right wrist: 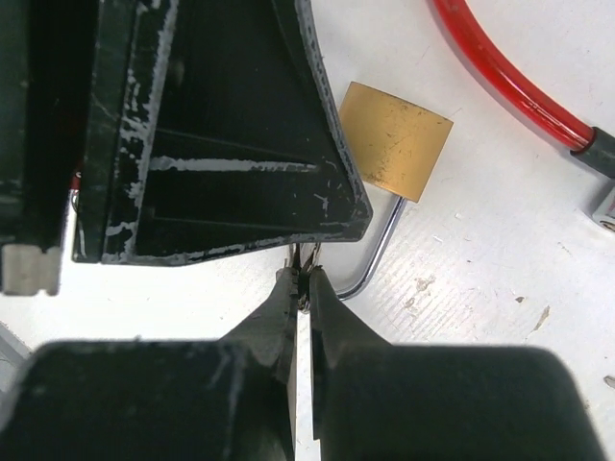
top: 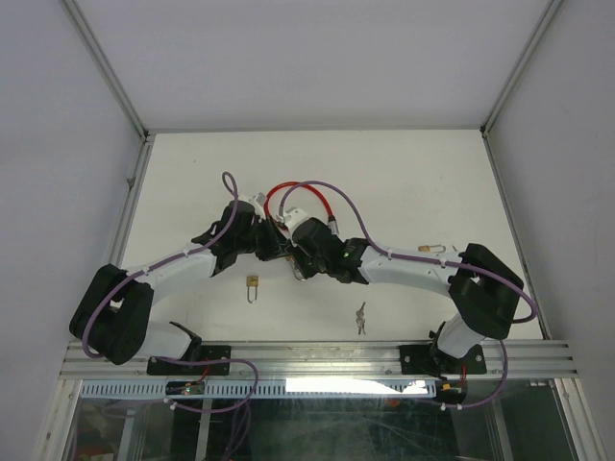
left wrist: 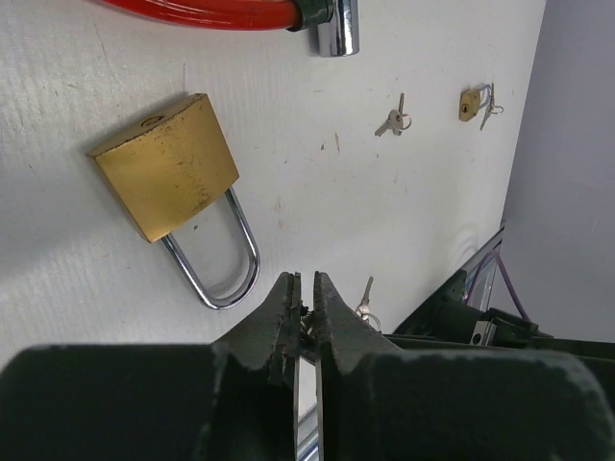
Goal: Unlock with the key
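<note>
A small metal key (right wrist: 306, 261) is pinched between both grippers above the table. My right gripper (right wrist: 306, 279) is shut on its lower end. My left gripper (left wrist: 307, 288) has its jaws nearly together on the same key, and its black fingers (right wrist: 221, 144) fill the upper left of the right wrist view. A large brass padlock (left wrist: 168, 163) with a closed chrome shackle (left wrist: 226, 264) lies flat on the table just beyond the fingertips. The padlock (right wrist: 396, 139) also shows in the right wrist view. In the top view the two grippers (top: 290, 255) meet mid-table and hide part of this padlock.
A red cable lock (top: 298, 195) with a chrome end (left wrist: 336, 24) lies behind the grippers. Another small brass padlock (top: 253, 285) sits on the near side. Loose keys (top: 360, 317) lie near the front rail. A small padlock with keys (top: 437, 250) lies by the right arm.
</note>
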Available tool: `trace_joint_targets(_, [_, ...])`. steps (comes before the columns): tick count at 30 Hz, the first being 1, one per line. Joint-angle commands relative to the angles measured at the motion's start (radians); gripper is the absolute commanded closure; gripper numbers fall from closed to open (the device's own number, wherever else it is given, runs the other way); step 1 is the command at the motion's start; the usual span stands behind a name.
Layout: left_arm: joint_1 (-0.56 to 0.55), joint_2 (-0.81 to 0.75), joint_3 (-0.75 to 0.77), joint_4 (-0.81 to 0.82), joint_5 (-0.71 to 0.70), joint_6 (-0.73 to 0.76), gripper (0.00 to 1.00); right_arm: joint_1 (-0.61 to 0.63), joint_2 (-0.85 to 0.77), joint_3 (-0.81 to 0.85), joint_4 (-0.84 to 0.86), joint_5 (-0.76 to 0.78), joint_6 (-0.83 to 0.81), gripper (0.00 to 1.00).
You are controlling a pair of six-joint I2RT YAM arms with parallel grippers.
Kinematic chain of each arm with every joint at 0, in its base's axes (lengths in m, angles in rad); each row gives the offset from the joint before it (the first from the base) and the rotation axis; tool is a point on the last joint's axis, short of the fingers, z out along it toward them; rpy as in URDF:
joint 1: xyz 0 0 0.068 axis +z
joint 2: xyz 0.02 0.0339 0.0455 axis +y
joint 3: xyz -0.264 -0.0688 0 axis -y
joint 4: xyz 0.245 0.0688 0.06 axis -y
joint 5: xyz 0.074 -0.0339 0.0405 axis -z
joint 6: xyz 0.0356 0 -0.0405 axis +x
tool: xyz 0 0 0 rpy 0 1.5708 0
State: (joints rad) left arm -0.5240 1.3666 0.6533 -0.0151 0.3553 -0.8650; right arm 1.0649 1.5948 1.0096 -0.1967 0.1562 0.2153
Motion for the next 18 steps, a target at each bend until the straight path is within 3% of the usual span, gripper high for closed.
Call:
trace_joint_targets(1, [-0.011, -0.009, 0.046, 0.036, -0.023, 0.024, 1.00, 0.009, -0.006, 0.043, 0.074, 0.023, -0.017, 1.00])
trace_joint_targets(7, [-0.011, -0.058, 0.053, 0.047, -0.059, 0.064, 1.00, 0.003, -0.045, 0.035, 0.083, 0.036, -0.027, 0.91])
trace_joint_targets(18, [-0.011, -0.211, 0.045, 0.167, -0.169, 0.289, 1.00, -0.100, -0.245, -0.038, 0.136, -0.123, -0.016, 0.57])
